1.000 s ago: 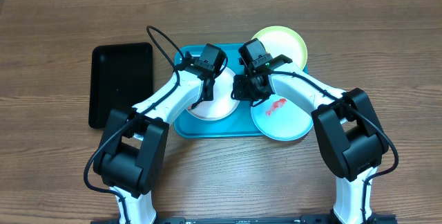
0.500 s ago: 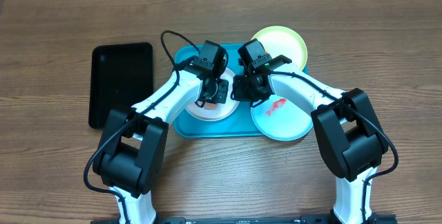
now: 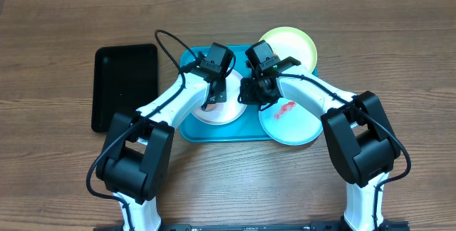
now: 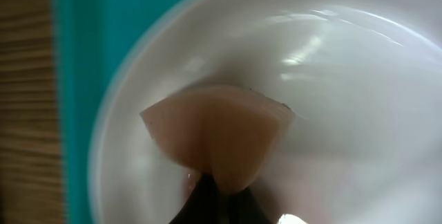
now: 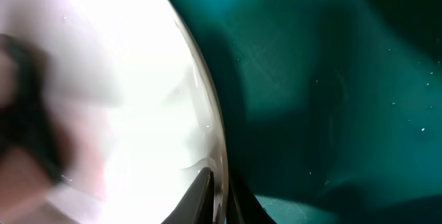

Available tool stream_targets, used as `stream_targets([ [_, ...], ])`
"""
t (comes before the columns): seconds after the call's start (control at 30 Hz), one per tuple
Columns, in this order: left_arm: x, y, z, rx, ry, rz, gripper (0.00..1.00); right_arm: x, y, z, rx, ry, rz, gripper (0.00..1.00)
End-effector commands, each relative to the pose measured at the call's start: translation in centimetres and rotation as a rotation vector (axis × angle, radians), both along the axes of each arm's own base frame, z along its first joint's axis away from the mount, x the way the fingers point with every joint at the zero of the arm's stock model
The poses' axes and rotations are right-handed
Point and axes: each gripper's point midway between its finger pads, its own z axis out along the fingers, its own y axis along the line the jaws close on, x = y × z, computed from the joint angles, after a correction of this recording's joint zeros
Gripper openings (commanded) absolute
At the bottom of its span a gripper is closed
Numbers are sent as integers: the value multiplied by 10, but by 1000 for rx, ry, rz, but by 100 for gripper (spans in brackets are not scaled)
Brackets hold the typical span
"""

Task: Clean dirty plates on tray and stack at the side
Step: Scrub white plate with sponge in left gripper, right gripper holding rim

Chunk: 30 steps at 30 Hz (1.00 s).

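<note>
Currently the turquoise tray [image 3: 228, 132] sits mid-bench and carries all three plates. The white plate [image 3: 226, 111] lies flat inside it, left of centre. The light blue plate [image 3: 296, 127], with a red smear [image 3: 285, 108] on its face, hangs over the tray's right edge. The yellow-green plate [image 3: 296, 45] overhangs the far right corner. A black tray [image 3: 125, 88] rests on the bench [image 3: 57, 174] to the left, apart from the turquoise one.

My left claw [image 3: 211, 101] is pressed together on a pinkish pad [image 4: 217, 137]. In the left wrist view the pad fans out from the dark fingertips [image 4: 207, 200] and lies against the inside of the white plate [image 4: 359, 79], near its left rim. A strip of tray [image 4: 76, 79] and bench [image 4: 24, 79] shows beyond that rim.

My right claw [image 3: 248, 95] is nearly shut, pinching the right rim of the white plate [image 5: 103, 58]. In the right wrist view a fingertip [image 5: 197, 196] sits on either side of the rim, with the tray floor [image 5: 311, 79] beside it.

Compared with half a second ago, the left claw has swung from the plate's middle back toward its left side, and the cable [image 3: 167, 42] looped above that arm has shifted with it. The right claw and all three plates stay where they were.
</note>
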Motion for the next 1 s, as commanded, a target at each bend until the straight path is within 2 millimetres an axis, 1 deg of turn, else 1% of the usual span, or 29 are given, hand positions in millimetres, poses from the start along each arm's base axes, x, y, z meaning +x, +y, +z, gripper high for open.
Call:
stream_targets([
  [0.0,9,47,13,186,-110,175,4,-1,-9,-6,-44,1,-9,9],
  [0.1,9,42,10,179,-86,115,4,0,-8,-6,-42,-3,-10,9],
  [0.13,8,35,8,162,-62,59,4,0,-8,-5,-41,-4,-9,9],
  [0.2,2,14,0,79,2,-72,4,0,-7,-5,-38,-4,-9,9],
  [0.27,-9,-19,-7,-74,75,-240,4,0,-7,-5,-38,-3,-9,9],
  [0.33,-23,-51,-6,-233,129,-398,4,-1,-8,-5,-39,-1,-9,9],
  [0.4,-34,-76,-1,-367,153,-512,4,-1,-8,-5,-39,-1,-9,9],
  [0.43,-37,-85,2,-417,155,-550,4,-1,-8,-5,-39,-1,-9,9],
  [0.5,-37,-93,5,-456,147,-573,4,-1,-8,-5,-39,-1,-9,9],
  [0.53,-35,-92,6,-454,139,-568,4,-1,-8,-5,-39,-1,-9,9],
  [0.6,-24,-82,4,-411,112,-496,4,-1,-8,-5,-39,-1,-9,9],
  [0.67,-7,-61,4,-346,76,-353,4,-1,-8,-5,-39,-1,-8,9],
  [0.73,6,-43,10,-307,53,-256,4,-1,-8,-5,-39,0,-8,9],
  [0.77,10,-36,16,-297,48,-222,4,-1,-8,-6,-40,1,-8,9],
  [0.83,22,-19,33,-275,41,-154,4,-2,-8,-6,-42,6,-8,9],
  [0.87,27,-13,41,-266,37,-136,4,-3,-9,-6,-43,7,-8,6],
  [0.9,32,-6,52,-260,32,-118,4,-3,-9,-6,-44,9,-8,4],
  [0.97,40,4,74,-265,24,-94,4,-3,-9,-6,-45,9,-6,4],
])
